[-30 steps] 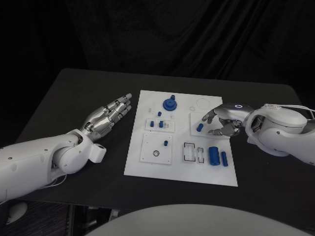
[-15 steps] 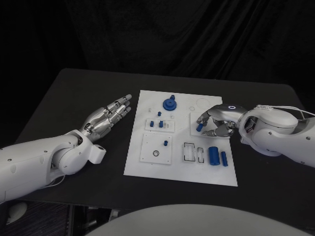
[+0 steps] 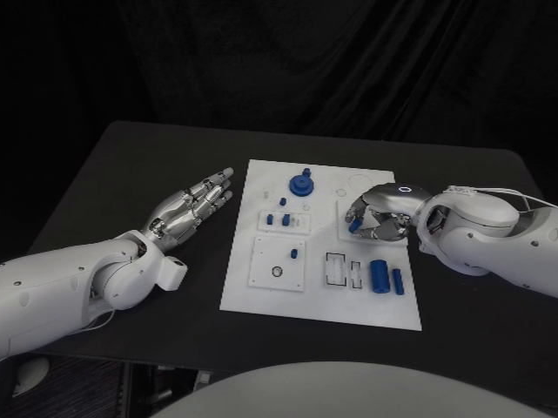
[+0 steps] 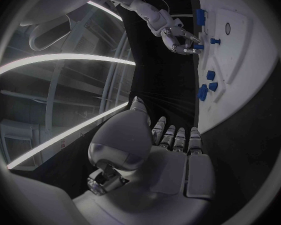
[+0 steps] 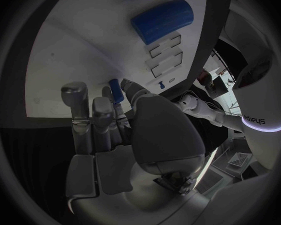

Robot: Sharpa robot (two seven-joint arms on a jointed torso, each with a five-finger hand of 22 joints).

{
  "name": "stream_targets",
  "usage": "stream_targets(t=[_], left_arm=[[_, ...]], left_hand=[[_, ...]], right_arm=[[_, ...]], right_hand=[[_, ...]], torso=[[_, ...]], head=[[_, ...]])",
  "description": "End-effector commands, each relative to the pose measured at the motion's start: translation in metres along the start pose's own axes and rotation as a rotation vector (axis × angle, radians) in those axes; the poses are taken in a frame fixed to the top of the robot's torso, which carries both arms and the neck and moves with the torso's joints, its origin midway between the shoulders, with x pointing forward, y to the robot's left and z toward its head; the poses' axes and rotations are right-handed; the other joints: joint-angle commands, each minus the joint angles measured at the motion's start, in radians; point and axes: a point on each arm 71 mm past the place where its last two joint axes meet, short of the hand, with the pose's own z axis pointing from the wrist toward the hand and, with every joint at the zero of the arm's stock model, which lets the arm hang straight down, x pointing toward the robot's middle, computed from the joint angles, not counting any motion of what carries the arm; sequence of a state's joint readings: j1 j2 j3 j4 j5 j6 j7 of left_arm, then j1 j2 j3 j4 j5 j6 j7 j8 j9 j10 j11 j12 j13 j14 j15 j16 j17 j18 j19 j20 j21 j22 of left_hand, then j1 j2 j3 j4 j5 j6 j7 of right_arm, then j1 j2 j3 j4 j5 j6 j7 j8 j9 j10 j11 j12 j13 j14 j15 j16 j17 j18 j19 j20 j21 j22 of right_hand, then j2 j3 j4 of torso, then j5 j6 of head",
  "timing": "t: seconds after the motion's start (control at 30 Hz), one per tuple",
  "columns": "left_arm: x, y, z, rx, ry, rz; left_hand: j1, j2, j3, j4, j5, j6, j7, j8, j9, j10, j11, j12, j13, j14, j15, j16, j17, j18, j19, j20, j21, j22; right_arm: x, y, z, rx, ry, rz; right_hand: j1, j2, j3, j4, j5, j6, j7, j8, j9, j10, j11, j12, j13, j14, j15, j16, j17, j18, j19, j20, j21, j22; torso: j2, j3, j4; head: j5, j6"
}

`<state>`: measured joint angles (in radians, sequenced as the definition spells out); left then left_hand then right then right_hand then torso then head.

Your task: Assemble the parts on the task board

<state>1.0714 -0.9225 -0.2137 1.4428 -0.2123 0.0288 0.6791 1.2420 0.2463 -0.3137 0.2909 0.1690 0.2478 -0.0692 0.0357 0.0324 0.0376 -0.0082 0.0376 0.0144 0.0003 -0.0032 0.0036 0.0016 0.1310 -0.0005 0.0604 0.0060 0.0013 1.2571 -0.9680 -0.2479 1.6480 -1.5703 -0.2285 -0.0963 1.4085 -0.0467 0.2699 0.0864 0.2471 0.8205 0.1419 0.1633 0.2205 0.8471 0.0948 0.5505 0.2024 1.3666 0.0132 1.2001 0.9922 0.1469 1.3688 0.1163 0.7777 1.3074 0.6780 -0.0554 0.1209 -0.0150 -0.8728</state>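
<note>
The white task board lies in the middle of the black table. My right hand is over the board's right half, its thumb and fingers curled round a small blue peg. The right wrist view shows the peg standing in the board between thumb and fingertip, not yet pinched. My left hand is held open above the table, just off the board's left edge, holding nothing. From the left wrist view my right hand shows far off at the peg.
A blue gear with a knob stands at the board's far end. A thick blue cylinder and a slim blue bar lie near its right edge. Small blue pieces sit left of centre, beside rectangular slots.
My right hand has shifted left over the small blue peg and its fingers have curled in round it. The left hand has stayed put.
</note>
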Motion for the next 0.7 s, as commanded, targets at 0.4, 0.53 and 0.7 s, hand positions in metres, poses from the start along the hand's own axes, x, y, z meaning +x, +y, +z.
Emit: stream_targets(t=[0.4,0.53,0.7], left_arm=[[0.002,-0.005,-0.002,0.110,0.013,-0.013],[0.002,-0.003,-0.003,0.102,0.012,-0.015],[0.002,-0.002,-0.004,0.091,0.012,-0.017]], left_hand=[[0.012,0.019,0.011,0.000,0.044,0.008,0.022,-0.002,0.001,-0.004,0.006,-0.007,-0.002,0.000,0.017,-0.004,-0.002,0.011,0.001,0.026,-0.006,-0.001],[0.014,0.020,0.012,0.000,0.049,0.008,0.024,-0.002,0.001,-0.004,0.006,-0.008,-0.002,0.000,0.015,-0.004,-0.002,0.013,0.001,0.027,-0.006,-0.001],[0.016,0.022,0.013,0.000,0.052,0.007,0.026,-0.003,0.001,-0.005,0.006,-0.008,-0.003,0.000,0.016,-0.004,-0.002,0.014,0.001,0.029,-0.006,-0.001]], right_arm=[[-0.004,0.001,-0.001,-0.017,-0.065,0.007],[-0.005,0.003,-0.003,-0.023,-0.076,0.009],[-0.013,0.007,-0.006,-0.028,-0.088,0.008]], right_hand=[[0.075,0.014,0.051,-0.055,0.034,0.133,-0.012,0.077,0.073,0.051,-0.030,0.047,0.039,0.015,-0.025,0.009,0.010,-0.022,0.012,-0.025,0.034,0.100],[0.070,0.015,0.048,-0.056,0.025,0.151,-0.011,0.091,0.090,0.054,-0.030,0.051,0.044,0.016,-0.025,0.009,0.010,-0.023,0.011,-0.026,0.037,0.100],[0.077,0.018,0.049,-0.065,0.019,0.161,-0.011,0.104,0.113,0.065,-0.031,0.057,0.051,0.014,-0.027,0.004,0.005,-0.022,0.009,-0.028,0.037,0.100]], torso=[[-0.002,-0.0017,-0.0030],[-0.001,-0.0022,-0.0001],[-0.002,-0.0016,-0.0001]], head=[[0.003,0.000],[0.000,0.000],[0.004,0.000]])
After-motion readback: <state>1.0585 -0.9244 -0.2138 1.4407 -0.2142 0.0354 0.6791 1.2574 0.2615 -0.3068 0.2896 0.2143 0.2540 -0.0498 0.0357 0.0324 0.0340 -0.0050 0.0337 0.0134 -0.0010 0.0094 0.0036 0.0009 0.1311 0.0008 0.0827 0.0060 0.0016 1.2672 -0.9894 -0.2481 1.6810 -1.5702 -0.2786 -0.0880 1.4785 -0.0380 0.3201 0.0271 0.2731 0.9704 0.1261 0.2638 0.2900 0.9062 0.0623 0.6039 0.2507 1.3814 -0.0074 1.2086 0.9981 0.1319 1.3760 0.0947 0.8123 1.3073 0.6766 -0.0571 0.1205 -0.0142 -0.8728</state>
